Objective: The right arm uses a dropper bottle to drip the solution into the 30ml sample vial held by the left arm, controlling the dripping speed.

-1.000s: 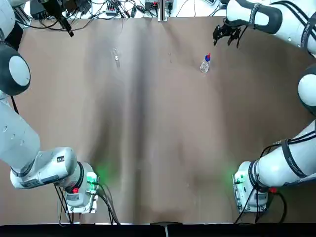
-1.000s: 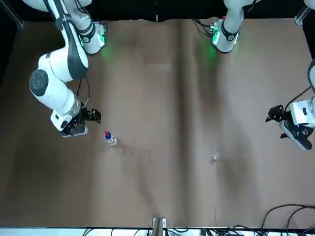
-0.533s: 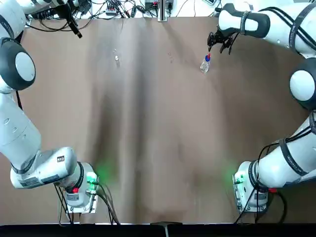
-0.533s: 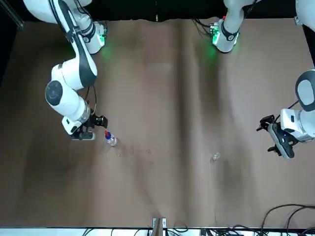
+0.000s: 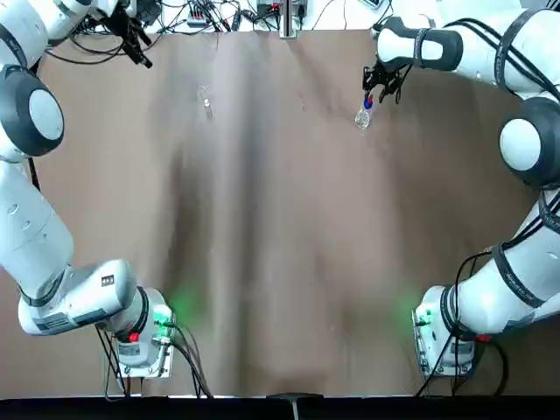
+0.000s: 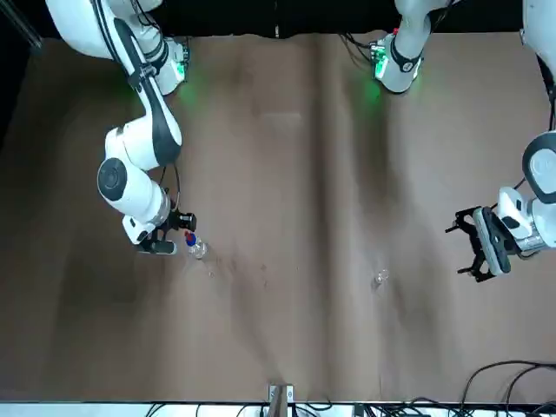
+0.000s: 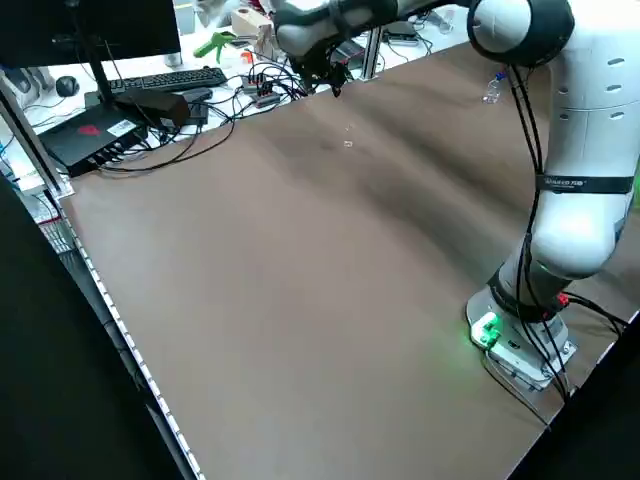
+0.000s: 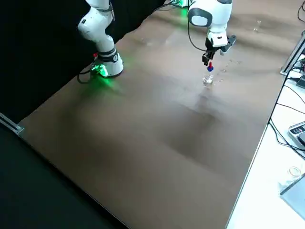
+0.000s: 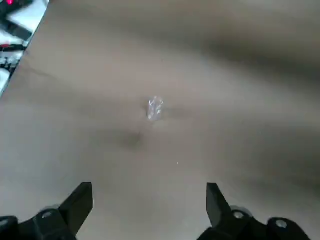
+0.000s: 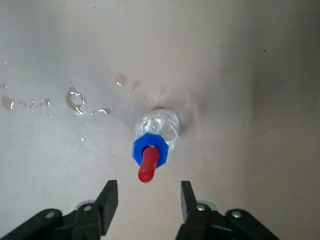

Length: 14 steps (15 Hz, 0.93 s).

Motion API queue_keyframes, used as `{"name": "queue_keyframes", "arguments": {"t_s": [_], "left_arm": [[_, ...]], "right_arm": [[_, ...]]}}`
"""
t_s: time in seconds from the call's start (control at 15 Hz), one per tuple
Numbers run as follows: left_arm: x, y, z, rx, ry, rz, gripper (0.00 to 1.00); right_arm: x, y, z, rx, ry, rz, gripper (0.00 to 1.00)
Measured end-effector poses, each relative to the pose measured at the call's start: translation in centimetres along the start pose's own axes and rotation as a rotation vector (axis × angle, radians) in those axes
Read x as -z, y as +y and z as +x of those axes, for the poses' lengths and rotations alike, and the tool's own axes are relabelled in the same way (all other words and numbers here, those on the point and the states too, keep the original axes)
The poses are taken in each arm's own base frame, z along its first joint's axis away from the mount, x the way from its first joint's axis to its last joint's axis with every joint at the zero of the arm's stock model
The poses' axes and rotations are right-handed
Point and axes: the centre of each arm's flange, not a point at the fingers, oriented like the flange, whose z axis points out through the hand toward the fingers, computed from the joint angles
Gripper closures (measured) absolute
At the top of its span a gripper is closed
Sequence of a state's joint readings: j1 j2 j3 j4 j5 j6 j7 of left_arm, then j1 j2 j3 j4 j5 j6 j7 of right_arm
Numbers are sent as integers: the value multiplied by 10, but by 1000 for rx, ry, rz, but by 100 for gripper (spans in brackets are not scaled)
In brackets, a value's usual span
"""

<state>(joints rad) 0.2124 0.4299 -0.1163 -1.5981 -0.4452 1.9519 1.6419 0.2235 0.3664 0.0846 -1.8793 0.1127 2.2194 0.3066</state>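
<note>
At left, the left arm (image 5: 35, 229) reaches to the far side of the table. Its end effector, the left gripper (image 9: 150, 187), is open, with nothing between its fingers. Compared with the preceding top views, it has moved inward from the table's left edge, toward the vial, but remains apart from it.

Next, the sample vial (image 5: 207, 107) stands or lies on the brown table surface (image 5: 289, 262), untouched; which of the two cannot be told. The left gripper's approach suggests that the vial is to be picked up first and held as the receiver.

Right of centre, the dropper bottle (image 10: 162, 125) is upright on the table, its blue collar (image 10: 150, 145) and red bulb (image 10: 148, 167) uppermost. Small clear droplets (image 10: 75, 101) lie beside it.

At right, the right arm (image 5: 503, 297) has carried the right gripper (image 10: 149, 185) closer, so that it now overhangs the bottle's top in the top view. This gripper is likewise open; its fingers are spread on either side of the bulb's line, and the bottle is not held.

The task is thus at the reaching stage, with no dripping begun. The next move probably calls for careful centring and descent; an off-centre descent could tip the bottle or squeeze the bulb too soon.
</note>
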Motion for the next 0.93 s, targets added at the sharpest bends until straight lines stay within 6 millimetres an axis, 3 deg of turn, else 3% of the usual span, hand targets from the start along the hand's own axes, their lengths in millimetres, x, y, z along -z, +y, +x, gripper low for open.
{"name": "queue_keyframes", "arguments": {"t_s": [0.47,0.93], "left_arm": [[-84,-13,-54,-119,194,-85,0],[-126,-16,-111,-171,280,-96,0]], "right_arm": [[-8,-1,3,5,6,-6,48],[-12,-2,7,10,33,-5,57]]}}
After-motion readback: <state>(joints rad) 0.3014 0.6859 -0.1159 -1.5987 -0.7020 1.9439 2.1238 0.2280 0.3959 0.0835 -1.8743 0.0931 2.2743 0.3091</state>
